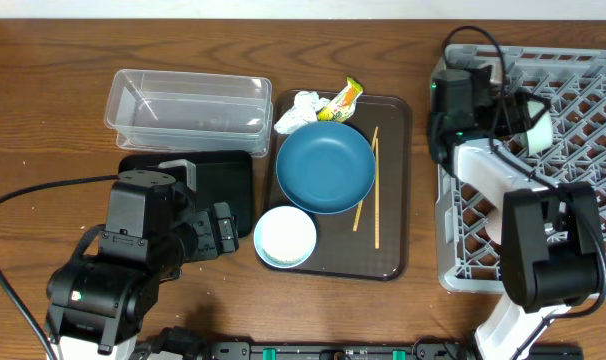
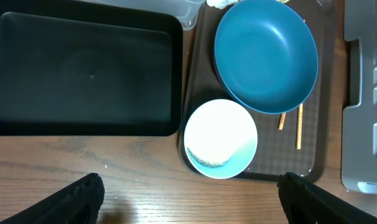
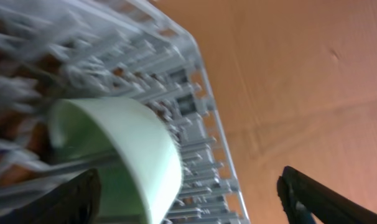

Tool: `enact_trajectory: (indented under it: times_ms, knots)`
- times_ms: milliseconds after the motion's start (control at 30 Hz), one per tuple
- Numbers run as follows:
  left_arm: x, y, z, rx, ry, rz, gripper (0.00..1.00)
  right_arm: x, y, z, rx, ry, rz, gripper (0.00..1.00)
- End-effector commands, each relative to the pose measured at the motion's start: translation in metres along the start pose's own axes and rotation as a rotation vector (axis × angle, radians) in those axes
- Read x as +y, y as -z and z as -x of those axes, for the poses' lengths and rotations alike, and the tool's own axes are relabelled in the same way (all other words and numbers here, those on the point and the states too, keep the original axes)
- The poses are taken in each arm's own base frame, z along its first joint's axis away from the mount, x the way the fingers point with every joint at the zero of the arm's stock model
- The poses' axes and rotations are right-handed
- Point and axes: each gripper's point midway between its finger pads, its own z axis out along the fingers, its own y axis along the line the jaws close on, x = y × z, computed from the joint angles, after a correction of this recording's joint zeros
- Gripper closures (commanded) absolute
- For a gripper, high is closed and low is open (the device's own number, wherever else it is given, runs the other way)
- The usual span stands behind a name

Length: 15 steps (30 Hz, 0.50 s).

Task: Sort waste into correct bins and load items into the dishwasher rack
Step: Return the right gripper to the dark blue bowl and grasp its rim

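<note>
**Now: both grippers open, mint bowl lying in the rack**

Rising from the near table edge, the right arm bends over the large square light-grey plastic rack (image 1: pixel 583 90). The right gripper (image 3: pixel 190 179) has its fingers spread wide with nothing between them. Just beside one finger, at the left of its wrist view, the pale mint-green bowl (image 3: pixel 132 155) lies tipped on its side among the pegs, blurred.

The left arm sits folded low at the near left. The left gripper (image 2: pixel 188 183) is also spread wide, holding nothing, above bare wood.

Ahead of it lies the flat dark-brown tray (image 1: pixel 393 180). The large dark-blue bowl (image 2: pixel 266 53) stands further ahead on the tray, upright and empty. Off to the left in that wrist view is the shallow glossy black tub (image 2: pixel 83 68), and the clear plastic tub (image 1: pixel 188 100) is beyond it. Nearest the fingers, the white bowl (image 2: pixel 219 134) sits upright on the tray's near corner, just beside the blue one. The thin wooden chopsticks (image 1: pixel 375 185) lie to the right of the blue bowl. The crumpled white tissue (image 1: pixel 298 110) and the yellow-green wrapper (image 1: pixel 341 100) rest at the tray's far edge.
</note>
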Motion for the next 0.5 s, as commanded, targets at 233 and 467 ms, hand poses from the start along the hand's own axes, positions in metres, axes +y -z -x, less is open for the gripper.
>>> enact_trajectory:
  times_ms: [233, 467]
  knots:
    - [-0.001, 0.005, 0.005, -0.018, 0.000, 0.002, 0.08, 0.033, 0.148, 0.064, -0.370, -0.106, 0.622, 0.06]
    - [-0.001, 0.005, 0.005, -0.019, 0.000, 0.002, 0.08, 0.094, 0.271, 0.032, -0.090, -0.353, 1.460, 0.20]
